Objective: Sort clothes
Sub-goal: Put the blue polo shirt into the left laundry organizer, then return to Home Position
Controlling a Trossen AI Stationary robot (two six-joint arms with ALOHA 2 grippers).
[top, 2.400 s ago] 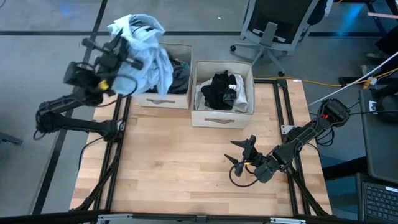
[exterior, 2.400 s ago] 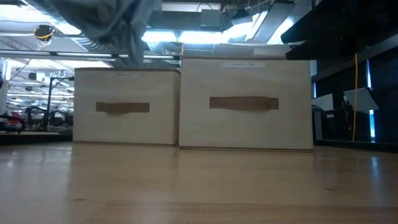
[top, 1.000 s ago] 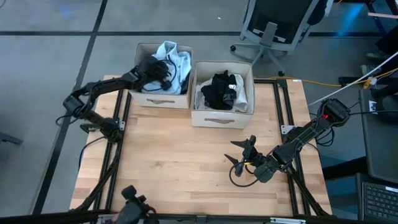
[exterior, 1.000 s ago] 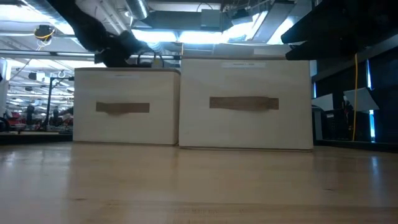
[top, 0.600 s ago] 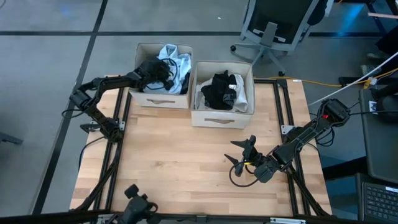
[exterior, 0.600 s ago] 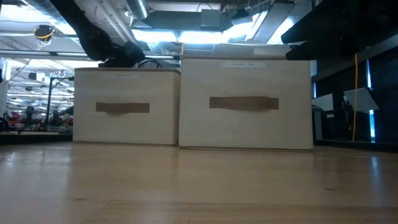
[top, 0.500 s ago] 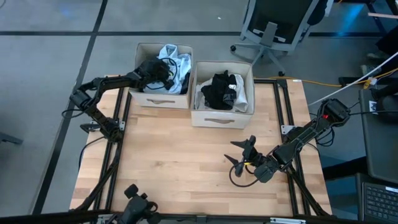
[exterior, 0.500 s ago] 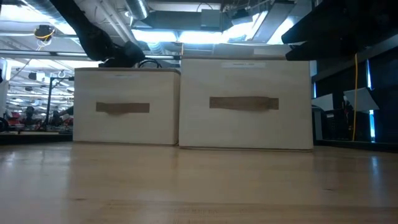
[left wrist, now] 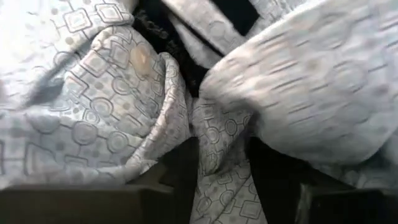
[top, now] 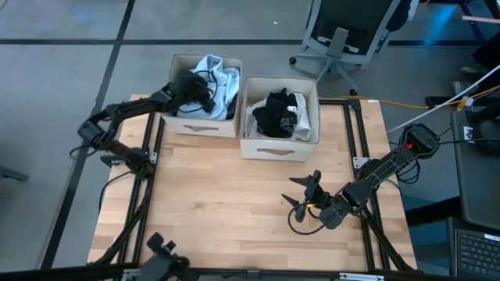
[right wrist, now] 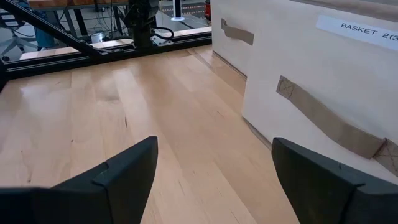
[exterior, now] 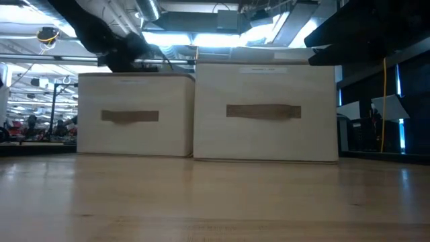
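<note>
The clothes lie in two beige fabric boxes at the table's far edge. The left box (top: 205, 125) holds a pale blue-grey patterned garment (top: 220, 76) on darker ones. The right box (top: 277, 148) holds black and white garments (top: 279, 109). My left gripper (top: 195, 86) reaches into the left box and is letting go of the pale garment (left wrist: 112, 106); in the low view it shows just above the box's rim (exterior: 124, 52). My right gripper (top: 301, 203) is open and empty, low over the table's near right part. My left gripper is opening around a bunched fold of the pale blue-grey garment (left wrist: 219, 155) between its two fingers (left wrist: 177, 180). It comes slanting down from the table's left side over the box's rim. The garment lies slack and crumpled in the box around the fingers.
Bare wooden table top (top: 226, 203) spreads in front of the boxes. The right wrist view shows the right box's front wall with its strap handle (right wrist: 329, 121). Black frame rails run along the table's sides (top: 144, 195). An office chair (top: 344, 35) stands beyond the far edge.
My left gripper has come down from high in the air, and a little to the right, into the left box with the pale garment. The garment now lies bunched in the box.
</note>
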